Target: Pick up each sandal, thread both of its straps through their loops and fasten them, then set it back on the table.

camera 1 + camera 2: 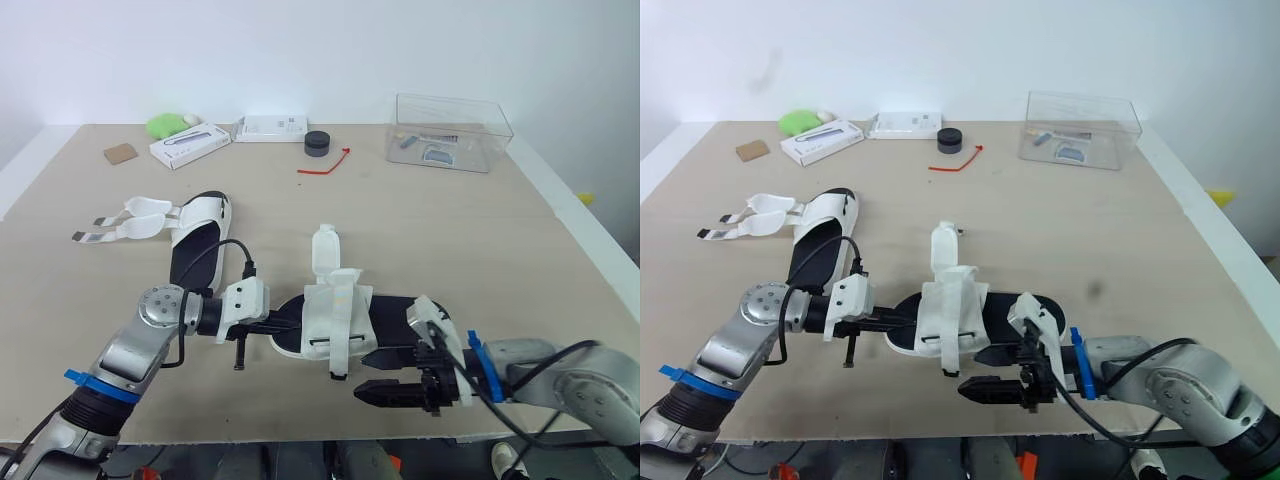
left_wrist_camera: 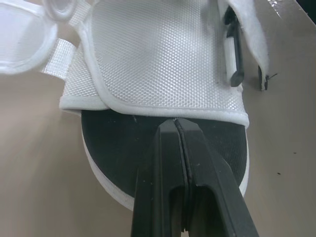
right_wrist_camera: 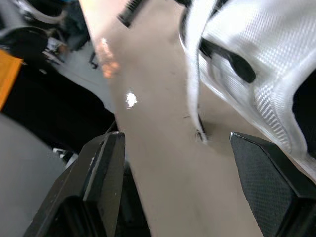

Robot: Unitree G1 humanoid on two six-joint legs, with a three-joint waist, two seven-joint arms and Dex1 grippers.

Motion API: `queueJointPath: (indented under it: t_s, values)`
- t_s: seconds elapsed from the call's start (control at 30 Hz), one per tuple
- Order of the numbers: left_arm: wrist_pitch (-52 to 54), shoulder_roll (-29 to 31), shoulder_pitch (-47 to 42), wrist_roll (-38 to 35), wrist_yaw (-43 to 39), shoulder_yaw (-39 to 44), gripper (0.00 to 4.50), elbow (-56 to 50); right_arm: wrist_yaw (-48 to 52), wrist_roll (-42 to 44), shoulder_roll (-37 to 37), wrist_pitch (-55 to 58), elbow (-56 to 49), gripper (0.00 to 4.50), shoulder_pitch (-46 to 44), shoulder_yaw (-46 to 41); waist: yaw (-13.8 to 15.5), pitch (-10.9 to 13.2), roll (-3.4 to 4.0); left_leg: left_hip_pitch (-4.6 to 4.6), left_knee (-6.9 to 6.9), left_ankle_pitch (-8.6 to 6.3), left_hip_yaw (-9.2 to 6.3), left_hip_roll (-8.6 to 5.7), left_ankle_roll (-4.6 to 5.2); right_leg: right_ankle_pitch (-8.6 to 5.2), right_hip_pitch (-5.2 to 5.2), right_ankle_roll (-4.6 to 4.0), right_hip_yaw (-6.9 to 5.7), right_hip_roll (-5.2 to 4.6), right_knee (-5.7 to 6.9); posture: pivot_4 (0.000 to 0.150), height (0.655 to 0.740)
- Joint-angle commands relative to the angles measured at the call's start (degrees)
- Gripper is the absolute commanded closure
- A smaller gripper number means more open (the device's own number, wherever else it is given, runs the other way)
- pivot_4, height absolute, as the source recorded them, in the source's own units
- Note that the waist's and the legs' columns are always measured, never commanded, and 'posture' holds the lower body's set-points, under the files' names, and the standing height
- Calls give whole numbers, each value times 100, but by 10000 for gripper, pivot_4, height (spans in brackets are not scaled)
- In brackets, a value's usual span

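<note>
The near sandal [image 1: 330, 315] lies on its sole on the table [image 1: 480, 240], with one white strap [image 1: 325, 247] standing up on its far side and another strap end [image 1: 341, 362] hanging over its near side. The left gripper [image 2: 176, 123] is at the left end of this sandal; its fingers [image 2: 207, 168] are pressed together over the black insole, with nothing visible between them. The right gripper [image 1: 362, 375] is just beside the sandal's right end, on the robot's side, with its fingers spread wide and holding nothing. The second sandal [image 1: 200, 235] lies well apart, to the far left of the near sandal, with its straps [image 1: 125, 225] open. Far behind the near sandal stands a clear box [image 1: 450, 130].
</note>
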Motion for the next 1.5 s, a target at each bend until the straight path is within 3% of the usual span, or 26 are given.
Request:
queueJointPath:
  t_s: [0.03,0.23,0.27,0.33,0.4,0.43,0.47,0.53,0.7,0.83,0.9,1.07,1.23,1.5]
  values:
    - [-83,0,-119,-25,-71,22,45000,81,-214,-149,330,161,-116,8569,-58,-216,-1,0,-2,0,0,0,1,0,0,0,0,1,0,1,0,1500,7400]
    - [-112,-94,-183,15,-73,-18,45000,150,-434,-216,901,555,-2,8569,-268,-336,-3,1,-6,0,0,0,-2,2,0,1,1,1,-1,3,0,1500,7400]
    - [-109,-107,-184,16,-69,-24,45000,142,-498,-167,1004,636,27,10847,-306,-379,-3,2,-6,1,0,0,-1,2,0,1,1,1,-1,3,0,1500,7400]
    - [-118,-123,-182,22,-58,-18,45000,142,-639,-85,1185,810,94,16305,-370,-478,-2,2,-7,0,0,0,-2,1,0,2,1,1,-1,3,0,1500,7400]
    - [-119,-133,-175,29,-32,-1,45000,138,-640,-104,1245,959,124,26363,-403,-554,-2,2,-7,0,0,0,-4,1,0,1,0,0,-2,3,0,1500,7400]
    - [-124,-130,-162,31,-21,12,45000,137,-635,-69,1271,1051,159,33810,-422,-599,-2,2,-7,0,0,0,-4,0,0,1,1,0,-1,2,0,1500,7400]
    - [-132,-126,-145,34,-12,22,45000,135,-625,-35,1291,1144,185,35236,-439,-637,-2,2,-7,-1,0,0,-3,0,0,1,1,1,-1,1,-1,1500,7400]
    - [-162,-117,-103,54,6,27,45000,132,-631,127,1331,1354,238,44435,-448,-718,-2,2,-7,-1,0,0,-3,-1,1,1,1,1,-1,0,-2,1500,7400]
    - [-149,-79,2,45,56,31,45000,44,-703,992,1320,1989,465,44435,-623,-1080,-4,2,-7,-5,0,0,-4,0,1,1,1,0,-2,0,-2,1500,7400]
    - [-173,-55,71,53,83,16,45000,27,-1207,2640,1153,2423,1350,44435,-1700,-1373,-23,5,-9,-16,0,0,2,0,2,6,6,4,5,3,-1,1500,7400]
    - [-172,-70,71,59,106,8,45000,31,-1540,3055,1164,2535,1966,44435,-2344,-1356,-32,7,-10,-16,0,2,10,0,5,16,6,1,6,7,-1,1500,7400]
    - [-176,-135,96,81,179,-27,45000,10,-1656,2769,1259,3148,3162,44435,-3390,-1135,-8,4,-17,-10,-3,4,1,3,10,13,5,-10,5,12,-3,1500,7400]
    - [-193,-150,86,82,212,-31,45000,36,-1498,2427,1289,3889,3494,44435,-3506,-929,-3,4,-15,-32,-4,-8,-4,1,28,7,-7,-16,-1,-3,-5,1500,7400]
    - [-188,-167,152,91,242,-77,45000,-35,-1501,2672,1396,4457,3584,44435,-3570,-975,-4,4,-14,-29,-1,-13,-3,-4,35,6,-7,8,-2,-10,-29,1500,7400]
